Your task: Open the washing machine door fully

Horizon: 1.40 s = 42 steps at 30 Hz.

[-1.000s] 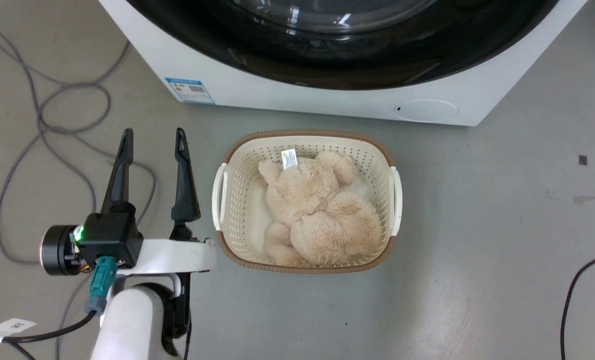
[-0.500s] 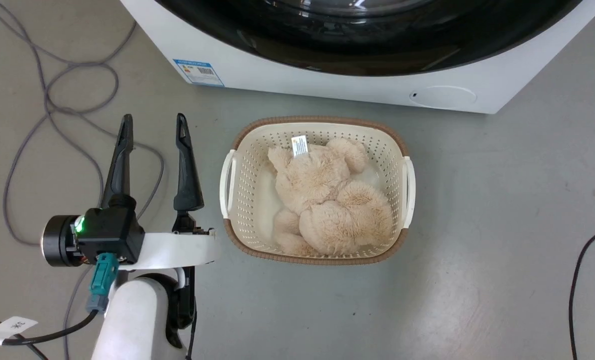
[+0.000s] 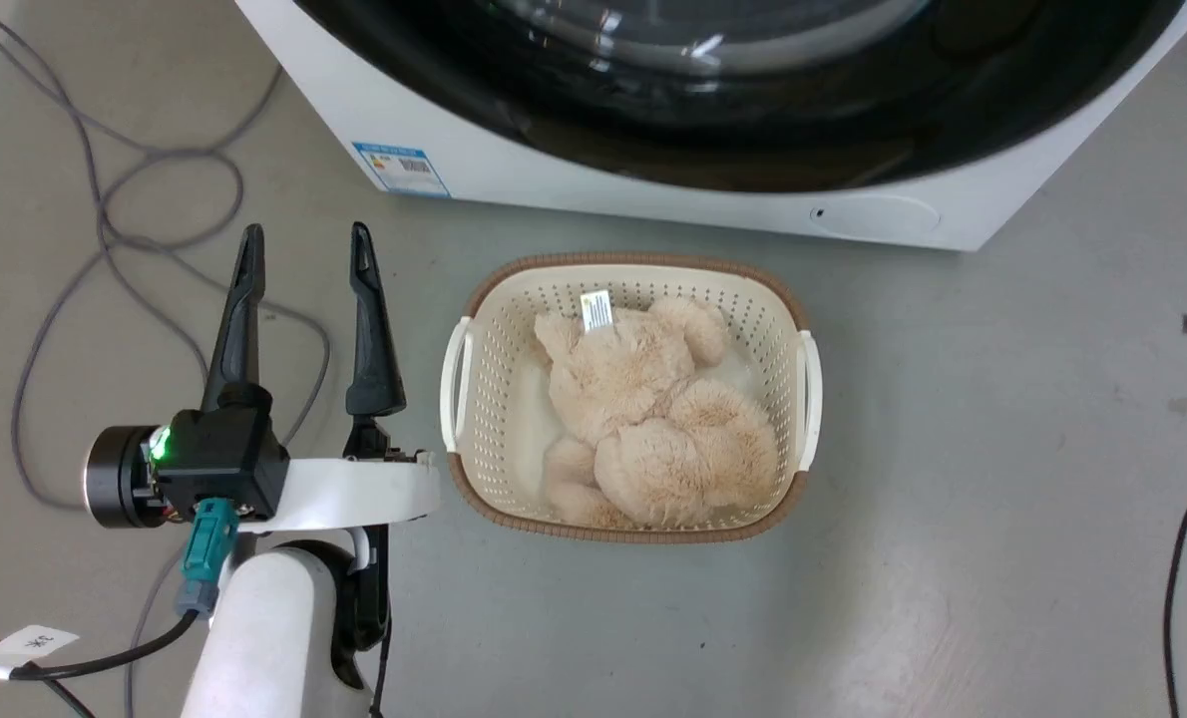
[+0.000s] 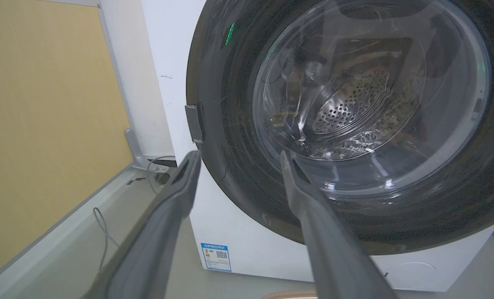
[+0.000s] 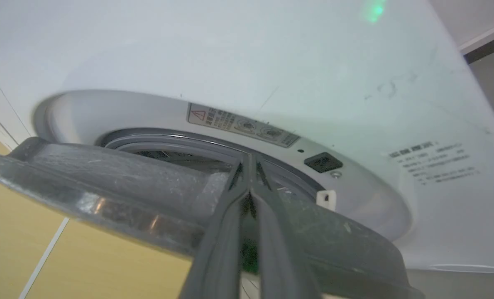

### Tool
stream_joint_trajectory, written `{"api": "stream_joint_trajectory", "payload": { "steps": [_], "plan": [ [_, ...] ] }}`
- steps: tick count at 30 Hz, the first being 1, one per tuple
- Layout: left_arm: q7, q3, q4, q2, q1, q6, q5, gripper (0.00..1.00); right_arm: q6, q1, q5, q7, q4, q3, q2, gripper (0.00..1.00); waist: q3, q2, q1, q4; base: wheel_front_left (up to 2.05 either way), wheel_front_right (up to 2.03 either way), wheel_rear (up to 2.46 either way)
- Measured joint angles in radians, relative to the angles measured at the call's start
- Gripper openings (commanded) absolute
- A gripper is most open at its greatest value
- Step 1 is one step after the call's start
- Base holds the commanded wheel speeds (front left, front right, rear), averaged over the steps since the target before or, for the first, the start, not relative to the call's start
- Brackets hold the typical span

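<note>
The washing machine (image 3: 514,170) is a white box at the top of the head view. Its glossy black washing machine door (image 3: 733,130) carries a clear glass bowl. In the left wrist view the door (image 4: 230,187) faces me, and my left gripper (image 4: 239,154) is open and empty in front of its lower left. On the floor side, the left gripper (image 3: 305,234) stays short of the machine. In the right wrist view the door's grey inner rim (image 5: 106,199) stands off the machine front (image 5: 272,62). My right gripper (image 5: 249,158) is shut, its tips reaching over that rim into the gap.
A cream basket (image 3: 633,261) with a beige plush toy (image 3: 643,399) sits on the floor right in front of the machine. Grey cables (image 3: 105,219) loop at the left and a black cable (image 3: 1177,558) lies at the right. A yellow wall panel (image 4: 43,124) stands left of the machine.
The whole head picture has shifted a little, so the camera has moved. My left gripper keeps the same open pose.
</note>
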Motion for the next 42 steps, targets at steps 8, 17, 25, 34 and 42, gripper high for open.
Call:
{"api": "stream_joint_trajectory", "payload": {
  "steps": [8, 17, 25, 34, 42],
  "plan": [
    [0.0, 0.007, 0.013, 0.0, 0.033, -0.001, 0.0, 1.0, 0.0, 0.079, 0.042, 0.057, -0.026, 0.049, 0.005, 0.0, -0.055, 0.0, 0.0, -0.014, 0.0, 0.0, 0.0],
    [0.0, 0.023, 0.028, 0.0, 0.088, -0.003, 0.002, 1.0, 0.001, 0.221, 0.099, 0.117, -0.127, 0.095, 0.007, 0.0, -0.125, 0.0, 0.0, -0.04, 0.0, 0.0, 0.0],
    [0.0, 0.04, 0.044, 0.0, 0.141, -0.009, 0.005, 1.0, 0.001, 0.368, 0.142, 0.162, -0.253, 0.154, 0.047, 0.0, -0.195, 0.0, 0.0, -0.074, 0.0, 0.0, 0.0],
    [0.0, 0.046, 0.061, 0.0, 0.19, -0.011, 0.011, 1.0, 0.001, 0.524, 0.183, 0.197, -0.381, 0.194, 0.066, 0.0, -0.27, 0.0, -0.0001, -0.1, 0.0, 0.0, 0.0],
    [0.0, 0.047, 0.079, 0.0, 0.223, -0.017, 0.019, 1.0, 0.001, 0.634, 0.196, 0.207, -0.467, 0.248, 0.128, 0.0, -0.314, 0.0, -0.0001, -0.11, 0.0, 0.0, 0.0]
  ]
}}
